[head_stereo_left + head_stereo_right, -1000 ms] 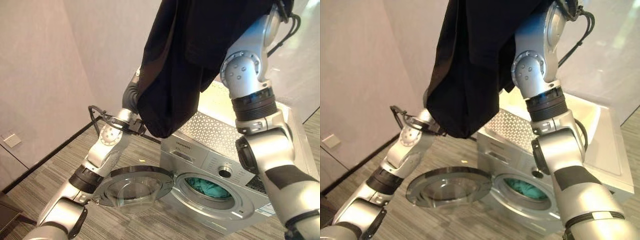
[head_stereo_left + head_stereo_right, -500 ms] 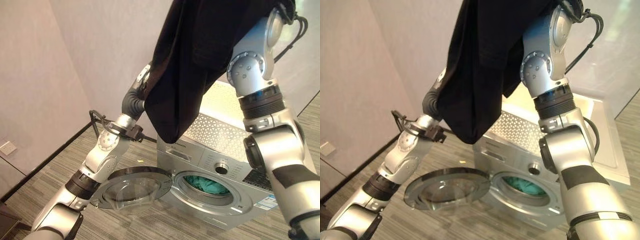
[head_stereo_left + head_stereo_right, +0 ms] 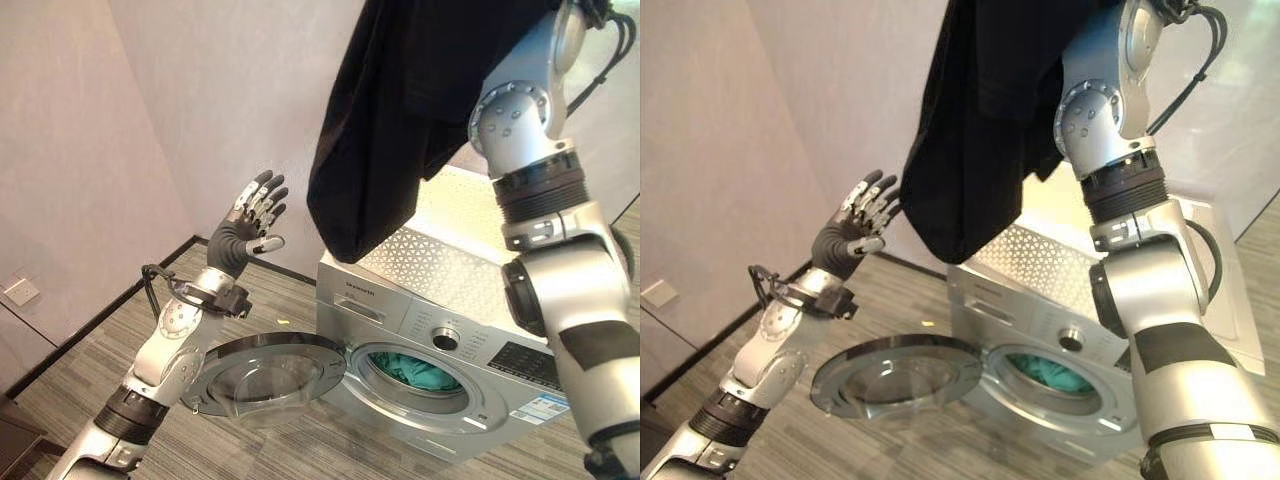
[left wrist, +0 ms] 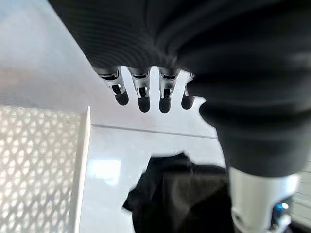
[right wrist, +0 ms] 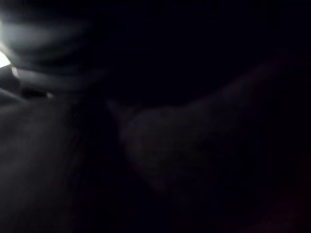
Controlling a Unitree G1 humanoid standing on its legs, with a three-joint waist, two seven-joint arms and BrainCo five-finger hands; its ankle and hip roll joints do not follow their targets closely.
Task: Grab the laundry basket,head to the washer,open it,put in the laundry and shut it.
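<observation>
A black garment (image 3: 400, 110) hangs from my raised right arm, high above the silver washer (image 3: 385, 305). The cloth drapes over the right hand, and the right wrist view is dark with it. My left hand (image 3: 248, 228) is held up open, fingers spread, left of the garment and apart from it. In the left wrist view its straight fingers (image 4: 141, 92) point toward the black garment (image 4: 180, 194). The washer's round door (image 3: 265, 372) is swung open to the left. Teal laundry (image 3: 415, 372) lies in the drum. The white perforated laundry basket (image 3: 440, 260) sits on top of the washer.
A pale wall runs along the left and behind the washer, with a wall socket (image 3: 20, 291) low on it. The open door juts out over the grey striped floor (image 3: 90, 360) in front of the machine.
My left hand has come away from the black garment and moved left. The garment now hangs from the right arm alone. The camera has shifted slightly.
</observation>
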